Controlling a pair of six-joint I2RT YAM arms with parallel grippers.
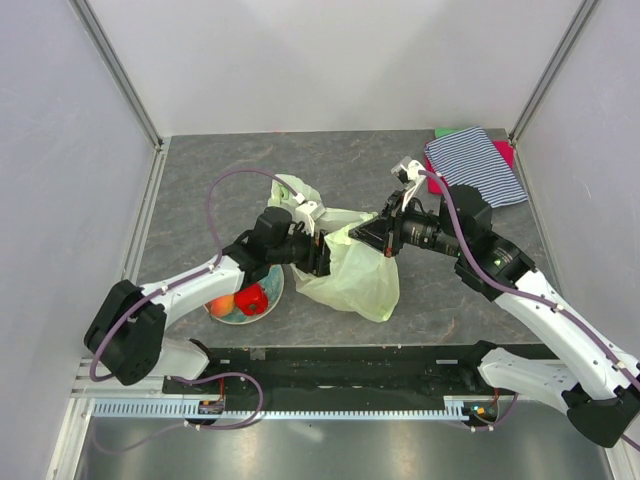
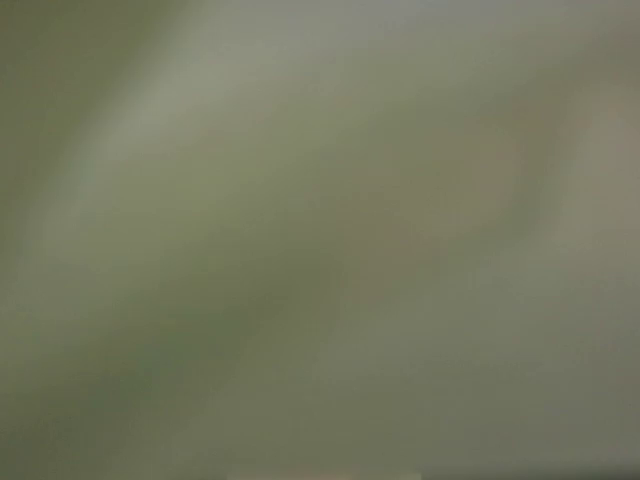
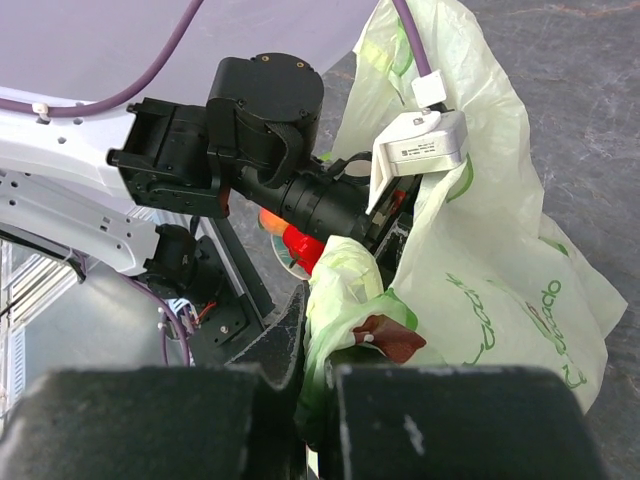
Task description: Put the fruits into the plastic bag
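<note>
My right tool (image 3: 318, 388) is clenched on a bunched fold of the pale green bag (image 1: 352, 275), gripping the plastic tightly at the bag's right rim. That arm reaches in from the near right corner with its elbow bent. Its forearm points left toward the middle of the bench (image 1: 200, 180), where the bag lies crumpled.

My left tool (image 1: 316, 257) is pushed against the bag's left side at its mouth. Its wrist view is only a green blur, so I cannot tell whether it is released or clenched, or whether it holds anything. The left arm stretches from the near left corner and runs low over the plate (image 1: 240, 320).

A red fruit (image 1: 254, 298) and an orange fruit (image 1: 222, 303) lie on that plate, just left of the bag. A striped cloth (image 1: 478, 170) lies at the far right, well apart.
</note>
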